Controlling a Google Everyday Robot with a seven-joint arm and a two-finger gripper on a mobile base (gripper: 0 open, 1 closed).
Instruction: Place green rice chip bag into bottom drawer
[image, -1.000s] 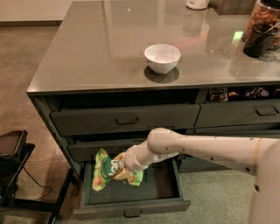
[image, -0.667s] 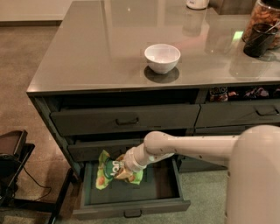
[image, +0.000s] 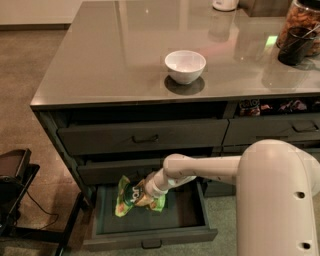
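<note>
- Since a second ago, the arm's (image: 210, 169) broad white link has swung much further into view, to the right of the bottom drawer (image: 186, 212). The green rice chip bag (image: 128, 196) has sunk lower into that drawer.
- You have the bottom drawer pulled out, with its dark floor bare across the right half and its small handle (image: 151, 244) at the centre of the front panel.
- Your gripper (image: 146, 194) is over the drawer's left half, reaching in from the drawer's right side, below the middle drawer (image: 115, 171).
- The jaws look clamped on the bag, whose crumpled foil bunches at the wrist's tip.
- The bag is tilted inside the drawer's left part, and its left edge lies a little in from the drawer's left wall. You cannot tell whether it touches the drawer floor.
- Above the bottom drawer, the middle drawer and the top drawer (image: 145, 136) are both pushed in.
- Higher still above the drawer, the worktop (image: 110, 55) carries a white bowl (image: 185, 66), upright on its own reflection.
</note>
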